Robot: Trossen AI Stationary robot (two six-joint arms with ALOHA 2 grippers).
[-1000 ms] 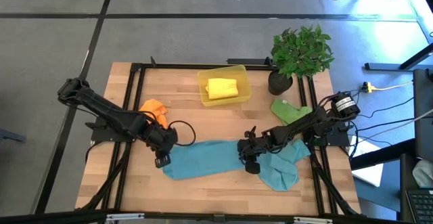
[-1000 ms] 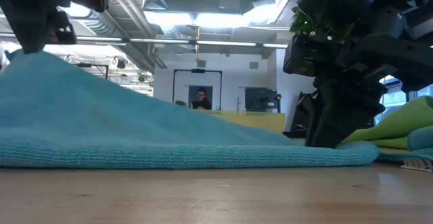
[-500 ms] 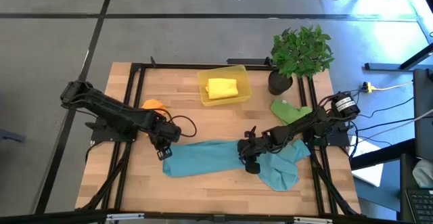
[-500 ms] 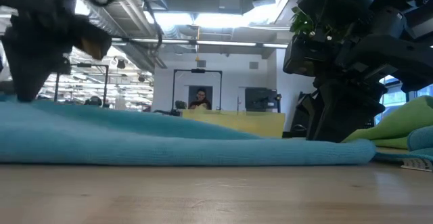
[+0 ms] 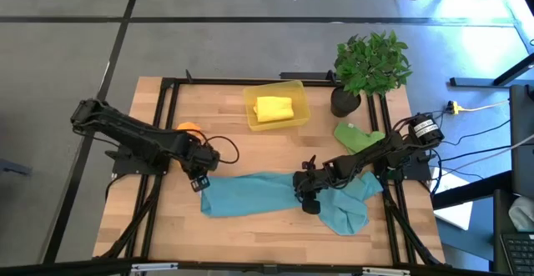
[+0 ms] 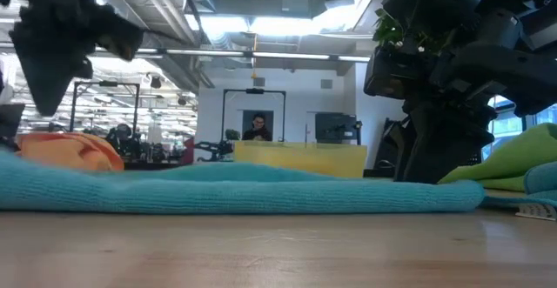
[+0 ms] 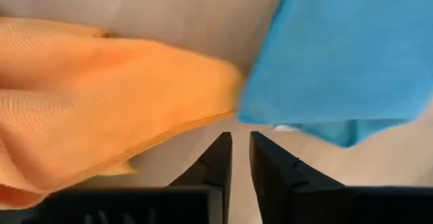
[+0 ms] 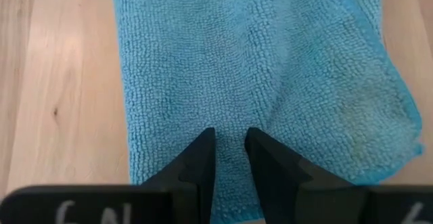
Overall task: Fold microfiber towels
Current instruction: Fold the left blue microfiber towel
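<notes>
On the tabletop (image 5: 250, 230) a long teal-blue towel (image 5: 250, 197) lies flat between both pincers. The right pincer (image 5: 307, 201) rests part open on its right end, beside a second teal-blue towel (image 5: 346, 209). The left pincer (image 5: 198, 182), fingers nearly pressed together and holding nothing, hangs just above the left end, near the orange towel (image 5: 190, 128).

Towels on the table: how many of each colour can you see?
Teal-blue towels: 2
Yellow towel, in the bin: 1
Orange towel: 1
Green towel: 1
Total: 5
</notes>
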